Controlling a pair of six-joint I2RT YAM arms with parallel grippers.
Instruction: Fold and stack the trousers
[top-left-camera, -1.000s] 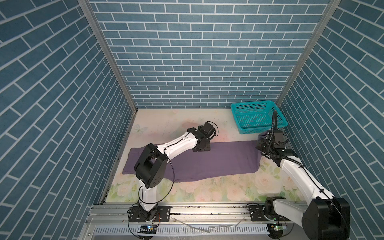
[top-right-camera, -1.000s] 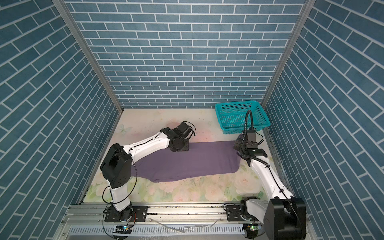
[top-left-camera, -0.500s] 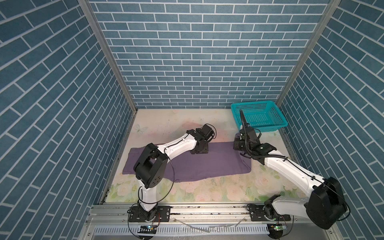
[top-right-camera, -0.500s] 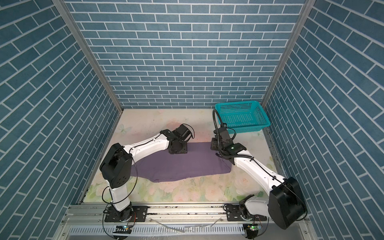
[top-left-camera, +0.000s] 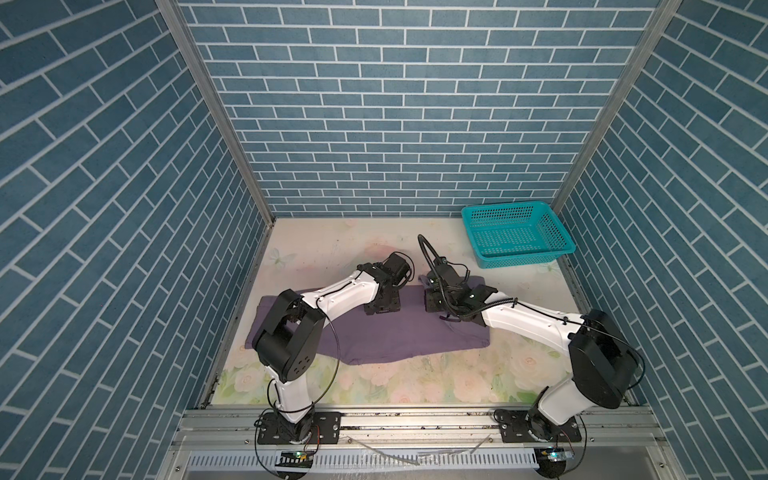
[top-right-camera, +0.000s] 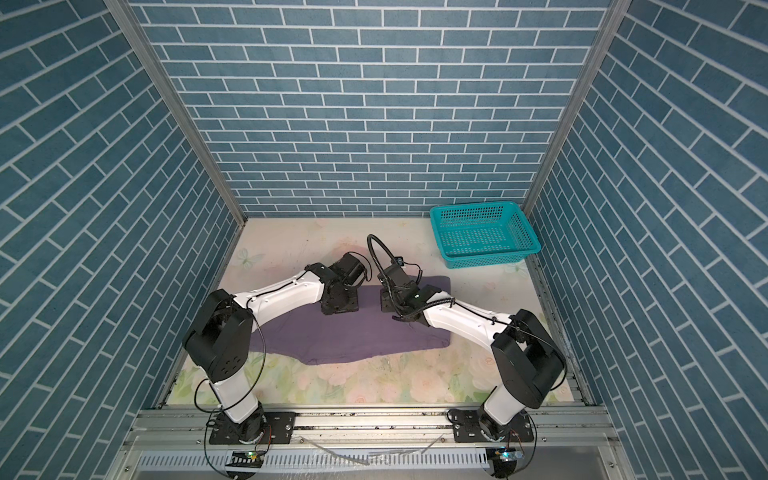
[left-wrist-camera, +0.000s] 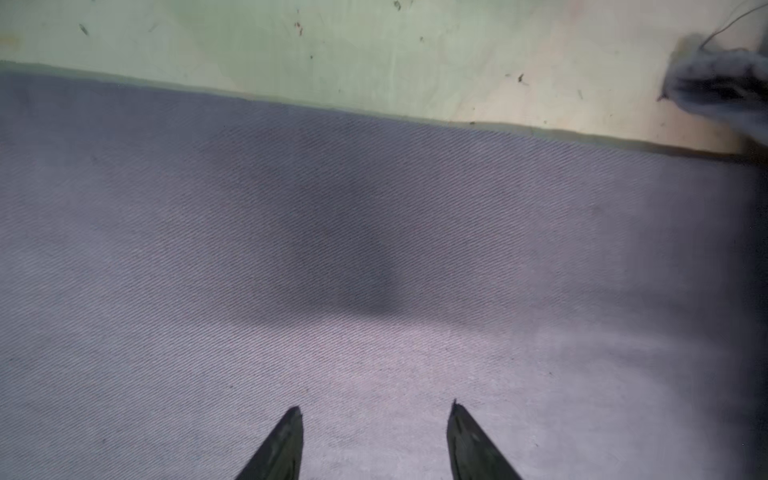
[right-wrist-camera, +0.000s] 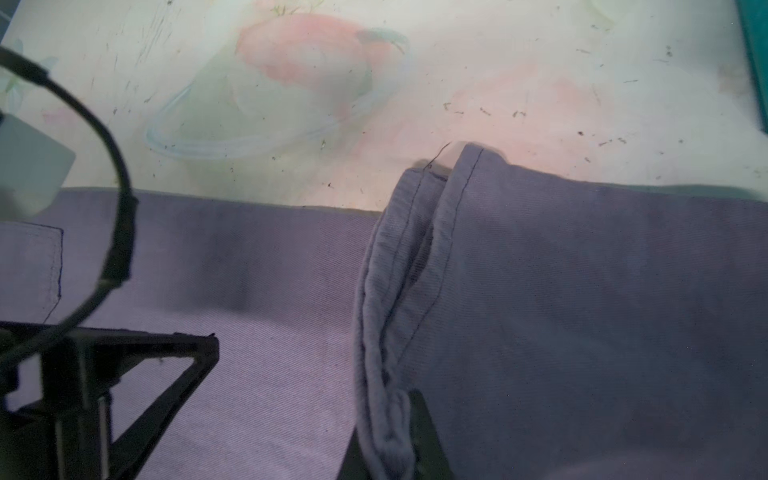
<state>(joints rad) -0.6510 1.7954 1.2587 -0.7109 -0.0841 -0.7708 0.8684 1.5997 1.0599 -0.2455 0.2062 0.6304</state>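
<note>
Three walls (top-left-camera: 374, 124) with a blue brick pattern and pale joints close the cell at the back and at both sides. Between them lies the table (top-left-camera: 415, 386), covered with a pale sheet printed with pink roses and green leaves. In the right wrist view this sheet shows many small dark scratches and specks.

The trousers (top-left-camera: 395, 332), of muted purple twill, lie flat across the middle of the table, from near the left wall toward the right. Their right end, with a stitched hem, is doubled back over the lower layer toward the middle.

The left arm (top-left-camera: 345, 291) and the right arm (top-left-camera: 528, 324), both white and black, reach from the front rail and meet above the far edge of the cloth.

A teal plastic basket (top-left-camera: 528, 259) stands in the far right corner, near the doubled end of the trousers. Its perforated floor shows from wall to wall.

The left gripper (left-wrist-camera: 374, 419) points down at the flat cloth with its fingers (left-wrist-camera: 286, 440) spread; whether they touch it I cannot tell. The right gripper (right-wrist-camera: 392, 440) has its fingers pressed together on the bunched hem of the doubled end.
</note>
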